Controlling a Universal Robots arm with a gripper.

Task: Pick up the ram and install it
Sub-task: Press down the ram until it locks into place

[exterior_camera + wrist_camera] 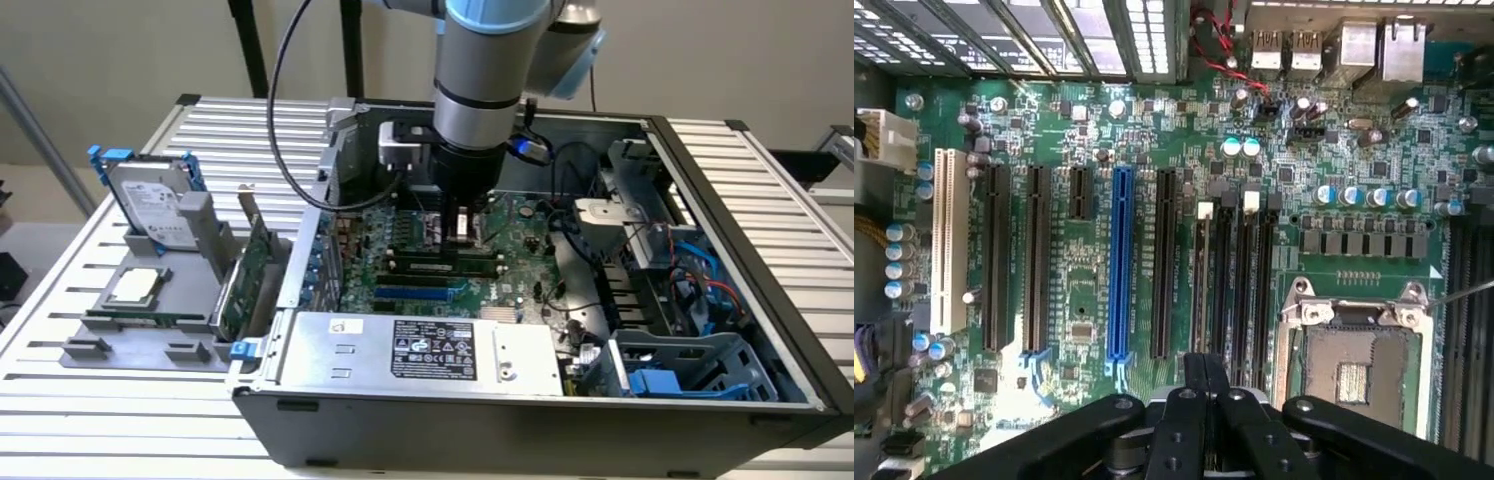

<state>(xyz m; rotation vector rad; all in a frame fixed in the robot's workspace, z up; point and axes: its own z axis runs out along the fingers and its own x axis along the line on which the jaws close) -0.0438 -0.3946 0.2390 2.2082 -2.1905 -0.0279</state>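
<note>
Right up close, the black gripper (1206, 375) hangs low over the motherboard (1084, 300), its tip just short of the four dark memory slots (1234, 280). The empty processor socket (1354, 365) sits on one side of them and the blue slot (1121, 265) on the other. Is it open, closed, carrying anything? It is closed and empty.

In the exterior view the arm drops straight into the open computer case (534, 420), with the gripper (461, 225) just above the board at the case's centre. Over at nine o'clock from the case sits the grey tray (80, 350). A thin green strip lies along it below the silver processor chip (138, 287), and I take that for the ram (134, 320), well apart from the gripper.

My read: seating wants the stick parallel to one slot, the white latches (1204, 210) swung back, and pressure straight down and even. Any tilt risks jamming one end.
</note>
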